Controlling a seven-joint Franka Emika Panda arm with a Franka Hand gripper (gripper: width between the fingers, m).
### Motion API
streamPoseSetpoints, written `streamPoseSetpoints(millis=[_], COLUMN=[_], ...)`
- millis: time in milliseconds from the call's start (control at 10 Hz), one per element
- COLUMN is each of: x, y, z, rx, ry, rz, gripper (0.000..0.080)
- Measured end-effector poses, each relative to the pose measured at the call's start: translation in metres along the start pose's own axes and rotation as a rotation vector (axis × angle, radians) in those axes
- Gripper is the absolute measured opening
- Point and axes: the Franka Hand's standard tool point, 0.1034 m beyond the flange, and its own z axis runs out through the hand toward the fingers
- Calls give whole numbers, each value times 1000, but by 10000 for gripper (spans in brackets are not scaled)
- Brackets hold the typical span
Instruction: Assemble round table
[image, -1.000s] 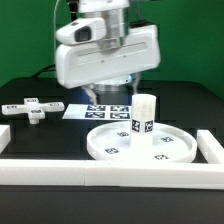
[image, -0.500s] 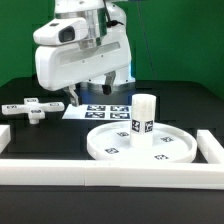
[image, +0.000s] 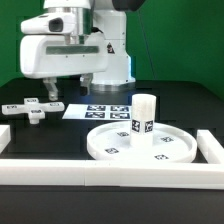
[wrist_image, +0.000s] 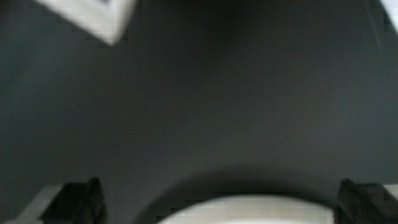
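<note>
Three white plastic kit parts lie clear of the fingers (image: 48, 90), which are spread wide with nothing between them. Nearest, behind the long white front rail (image: 110, 172), the rimmed round disc (image: 120, 150) lies flat on the black desk (image: 60, 135), well off to the exterior view's right of the fingers. The short thick leg (image: 144, 115) stands upright on the disc's middle, with square black-and-white tags on its side. Farther back and toward the exterior view's left, the small cross-shaped foot (image: 30, 107) lies flat; the fingers hang just over its right-hand end, and whether they touch it cannot be told. Beside the foot, the thin marker board (image: 105, 110) lies flat, its far edge showing in full below the bulky white hand. In the wrist view both fingers (wrist_image: 79, 202) show only as dark blurred tips, well apart, cut off at the picture's edge. Between them sits a pale rounded shape (wrist_image: 222, 212) too blurred to name, and a white pointed corner (wrist_image: 98, 18) cut by the frame cannot be identified either. The desk surface reads matt and dark, the parts smooth.
</note>
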Motion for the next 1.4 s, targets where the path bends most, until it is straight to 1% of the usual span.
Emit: streamPoseSetpoints(millis=[100,200,400,500,600,700,900,1000,1400], x=[-9,-8,-7,-5,-16,-30,-49,-53,-53], y=[0,3,3,3,5,5,4,5,5], z=[1,1,2,3,3,5,7,7,9], rx=[56,44,47,43,32,28,38,39,41], ry=[-8,-6,-9,-19,-24,-32,-43,-44,-47], rz=[44,48,40,-15,-54,-64,-87,-74,-98], gripper=[649,649,649,649,649,649,649,649,649])
